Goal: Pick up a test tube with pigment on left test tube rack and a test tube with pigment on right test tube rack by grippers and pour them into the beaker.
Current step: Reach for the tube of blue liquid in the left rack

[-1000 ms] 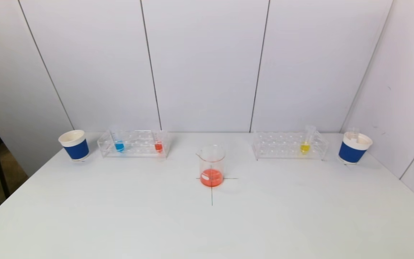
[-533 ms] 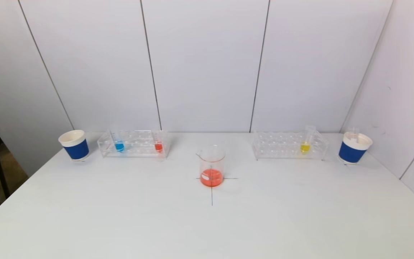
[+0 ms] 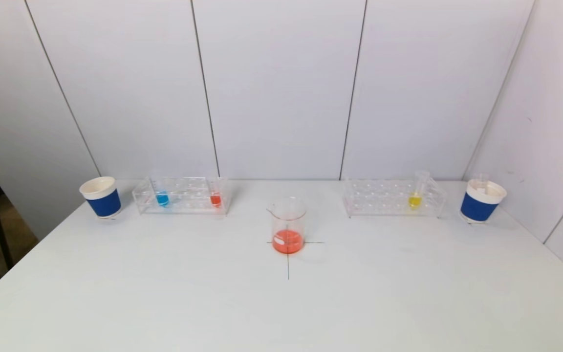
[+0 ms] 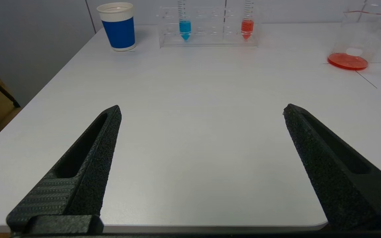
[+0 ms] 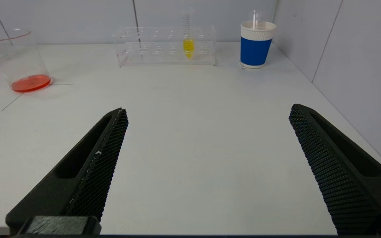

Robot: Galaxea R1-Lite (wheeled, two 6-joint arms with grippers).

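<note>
A glass beaker [image 3: 288, 225] with orange-red liquid stands at the table's middle, on a drawn cross. The clear left rack [image 3: 182, 195] holds a blue-pigment tube [image 3: 162, 197] and a red-pigment tube [image 3: 215, 198]. The clear right rack [image 3: 393, 197] holds a yellow-pigment tube [image 3: 415, 194]. Neither arm shows in the head view. My left gripper [image 4: 202, 110] is open and empty over the table's near edge, far from the left rack [image 4: 207, 26]. My right gripper [image 5: 208, 110] is open and empty near the front edge, far from the right rack [image 5: 165, 44].
A blue-and-white paper cup [image 3: 101, 197] stands left of the left rack. Another one [image 3: 481, 200], with a clear tube in it, stands right of the right rack. Wall panels close off the back and the right side.
</note>
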